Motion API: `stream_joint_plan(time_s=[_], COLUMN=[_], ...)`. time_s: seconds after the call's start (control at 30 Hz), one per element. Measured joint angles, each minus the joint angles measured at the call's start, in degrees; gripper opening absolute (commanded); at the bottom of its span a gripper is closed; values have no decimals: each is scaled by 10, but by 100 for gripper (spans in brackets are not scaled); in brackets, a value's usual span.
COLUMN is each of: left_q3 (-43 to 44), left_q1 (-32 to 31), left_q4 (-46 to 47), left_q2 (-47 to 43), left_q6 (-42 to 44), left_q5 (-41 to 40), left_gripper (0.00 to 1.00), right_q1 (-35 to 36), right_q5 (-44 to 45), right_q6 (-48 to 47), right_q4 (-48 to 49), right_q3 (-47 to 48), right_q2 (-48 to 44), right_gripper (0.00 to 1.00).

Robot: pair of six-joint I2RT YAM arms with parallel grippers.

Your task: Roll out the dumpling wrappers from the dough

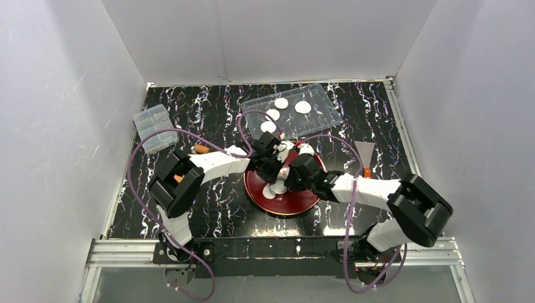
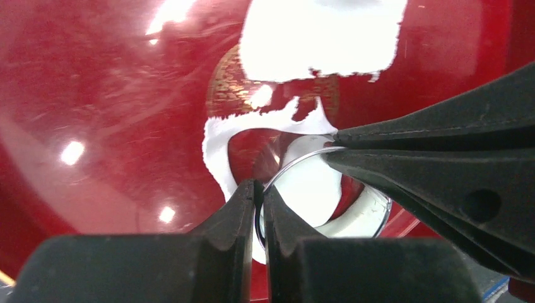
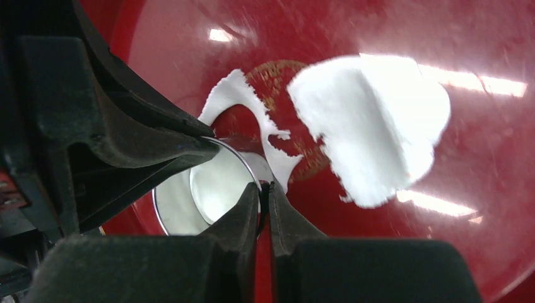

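Evidently a disc is being cut: the left gripper and right gripper each have their fingers clamped together on the thin rim of the metal ring cutter. It stands on the red plate at the ragged edge of the dough. Best to press both sides down evenly, keep the ring level, twist slightly to sever, then lift straight so the thin scrap strip does not drag. Both arms reach inward, wrists tipped down over the plate's middle. Four finished wrappers lie in the clear tray behind the plate
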Motion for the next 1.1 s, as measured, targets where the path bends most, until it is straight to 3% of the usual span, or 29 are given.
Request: stream_joint_plan(time_s=[0.2,0.67,1.1], left_q3=[0,-1,-5], left_q1=[-28,41,10], left_q4=[5,-12,-4], left_q2=[2,-4,-4], left_q6=[-10,-4,-5], left_q5=[2,2,16], left_gripper=[0,0,0], right_q1=[2,1,1], right_q5=[0,-5,-7], right_q6=[24,-17,3], right_q4=[-7,-27,-6], right_q3=[-43,85,7], right_q2=[-50,74,4], right_gripper=[1,1,1])
